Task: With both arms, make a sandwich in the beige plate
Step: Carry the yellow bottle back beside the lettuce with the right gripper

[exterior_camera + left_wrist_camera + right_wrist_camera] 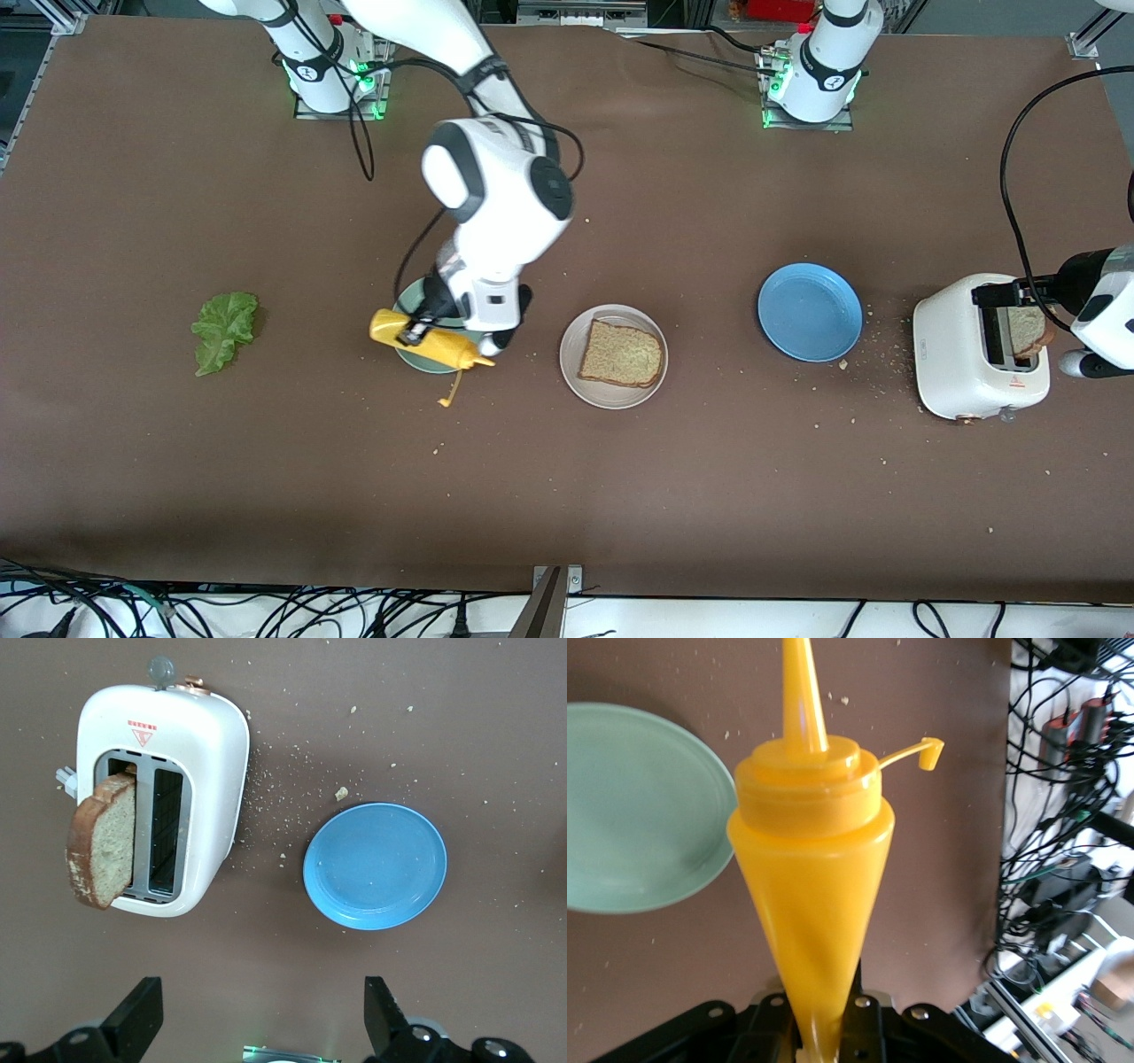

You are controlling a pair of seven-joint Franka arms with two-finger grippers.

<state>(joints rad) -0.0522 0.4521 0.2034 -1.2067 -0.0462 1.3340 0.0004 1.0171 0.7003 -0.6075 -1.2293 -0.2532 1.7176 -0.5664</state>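
While your right gripper [423,330] clamps the yellow mustard bottle [425,341] at frame centre-left, one bread slice [622,354] lies on the beige plate [576,377]. Your left gripper [261,1014], fingers spread, hangs over the white toaster [957,354] at frame right.

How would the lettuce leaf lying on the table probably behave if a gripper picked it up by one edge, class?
The lettuce leaf looks thin and ruffled, so it would probably flop and droop rather than hold its shape. It seems light, so it may slide when pushed. Its crinkled edges could well tear under a hard pinch.

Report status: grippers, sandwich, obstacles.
Right gripper shut on mustard bottle over green plate. Left gripper open over toaster. One bread slice on beige plate.
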